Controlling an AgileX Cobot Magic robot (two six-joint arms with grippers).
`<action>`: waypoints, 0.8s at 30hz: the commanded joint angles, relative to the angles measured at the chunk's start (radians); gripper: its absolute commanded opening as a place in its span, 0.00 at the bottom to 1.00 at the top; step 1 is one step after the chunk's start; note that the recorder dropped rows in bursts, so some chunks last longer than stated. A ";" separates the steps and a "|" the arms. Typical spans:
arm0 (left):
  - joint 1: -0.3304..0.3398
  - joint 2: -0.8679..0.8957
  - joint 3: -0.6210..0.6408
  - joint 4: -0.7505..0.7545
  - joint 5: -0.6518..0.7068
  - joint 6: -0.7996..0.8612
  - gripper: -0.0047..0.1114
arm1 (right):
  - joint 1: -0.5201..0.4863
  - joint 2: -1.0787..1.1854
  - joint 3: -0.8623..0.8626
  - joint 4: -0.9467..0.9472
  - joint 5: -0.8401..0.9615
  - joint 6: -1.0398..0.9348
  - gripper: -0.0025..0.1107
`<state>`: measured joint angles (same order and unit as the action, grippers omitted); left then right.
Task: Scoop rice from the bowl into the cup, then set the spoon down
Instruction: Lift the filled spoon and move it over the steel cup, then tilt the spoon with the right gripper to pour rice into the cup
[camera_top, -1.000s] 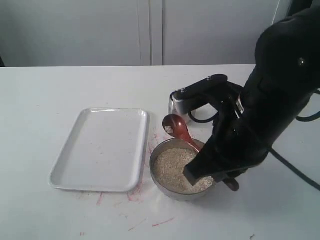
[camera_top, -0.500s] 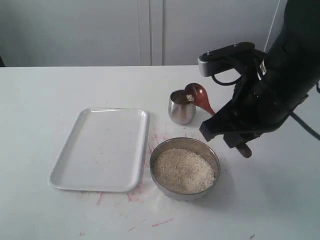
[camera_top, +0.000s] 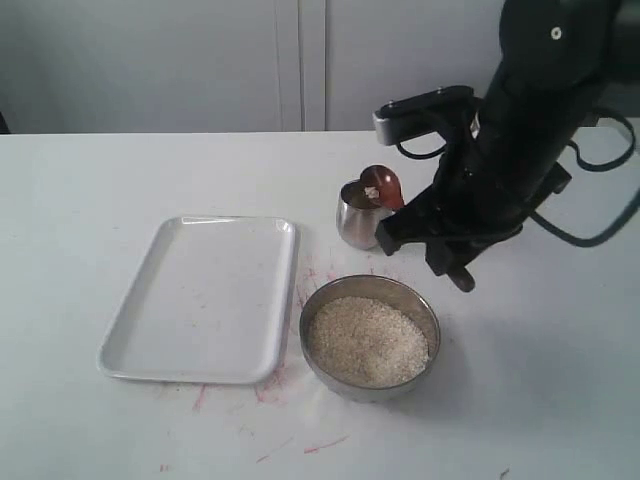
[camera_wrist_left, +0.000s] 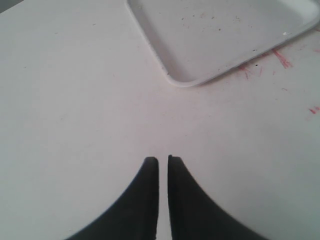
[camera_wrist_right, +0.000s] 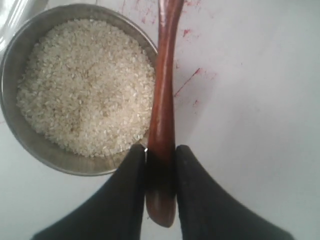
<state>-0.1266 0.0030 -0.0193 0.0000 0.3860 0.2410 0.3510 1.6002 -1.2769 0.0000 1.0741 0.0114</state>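
The steel bowl (camera_top: 370, 282) stands on the white table, holding a layer of off-white rice (camera_top: 367, 340). Just behind it is the small steel cup (camera_top: 354, 222). My right gripper (camera_top: 441, 256) is shut on the handle of the red-brown wooden spoon (camera_top: 383, 188). The spoon's head hangs over the cup's mouth with a few grains in it. In the right wrist view the spoon (camera_wrist_right: 163, 95) runs out from between the gripper (camera_wrist_right: 161, 150) fingers, past the bowl (camera_wrist_right: 11, 55) and its rice (camera_wrist_right: 85, 85). My left gripper (camera_wrist_left: 163, 159) is shut and empty, low over bare table.
A white rectangular tray (camera_top: 200, 300) lies left of the bowl, and its corner (camera_wrist_left: 220, 35) lies ahead of the left gripper. Red smears (camera_top: 300, 280) mark the table between tray and bowl. A black cable loops beside the right arm.
The right arm has lifted the spoon out of the bowl and carried it back. The spoon's head has gone from the bowl's far rim to over the cup's mouth.
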 joint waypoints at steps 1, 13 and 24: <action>-0.005 -0.003 0.009 0.000 0.033 -0.006 0.16 | -0.014 0.068 -0.074 0.000 -0.006 -0.011 0.02; -0.005 -0.003 0.009 0.000 0.033 -0.006 0.16 | -0.129 0.208 -0.201 0.000 0.019 -0.039 0.02; -0.005 -0.003 0.009 0.000 0.033 -0.006 0.16 | -0.143 0.228 -0.211 -0.022 -0.074 -0.160 0.02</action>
<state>-0.1266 0.0030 -0.0193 0.0000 0.3860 0.2410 0.2149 1.8248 -1.4815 -0.0120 1.0282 -0.1135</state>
